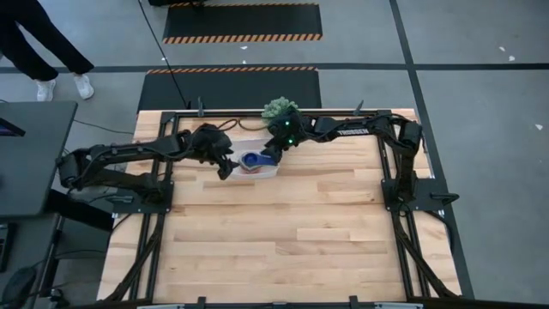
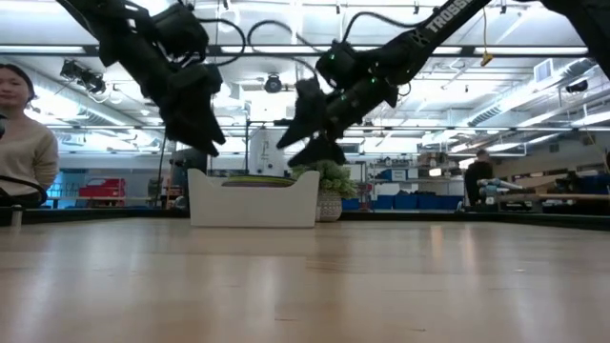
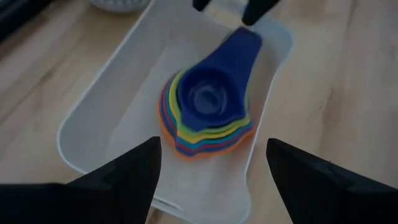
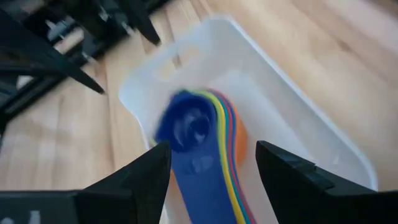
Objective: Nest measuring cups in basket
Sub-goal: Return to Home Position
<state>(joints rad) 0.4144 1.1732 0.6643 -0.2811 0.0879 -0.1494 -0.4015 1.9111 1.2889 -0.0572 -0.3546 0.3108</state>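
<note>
The measuring cups (image 3: 208,109) sit nested in one stack inside the white basket (image 3: 124,93), with the blue cup on top and yellow, light blue, red and orange rims showing beneath it. The stack rests on the basket's floor. My left gripper (image 3: 214,171) hangs open above the basket's left end, its fingers wide on either side of the stack. My right gripper (image 4: 211,171) is open above the basket's right end. Its fingers stand either side of the blue cup's handle (image 4: 202,180) without touching it. In the low view both grippers (image 2: 205,138) (image 2: 310,143) hover above the basket (image 2: 253,198).
A spiky grey-green ball plant (image 1: 279,109) stands just beyond the basket's right end, by the table's far edge. Bare wooden table (image 1: 292,232) stretches toward the near edge. A person (image 2: 24,143) stands past the table's left side.
</note>
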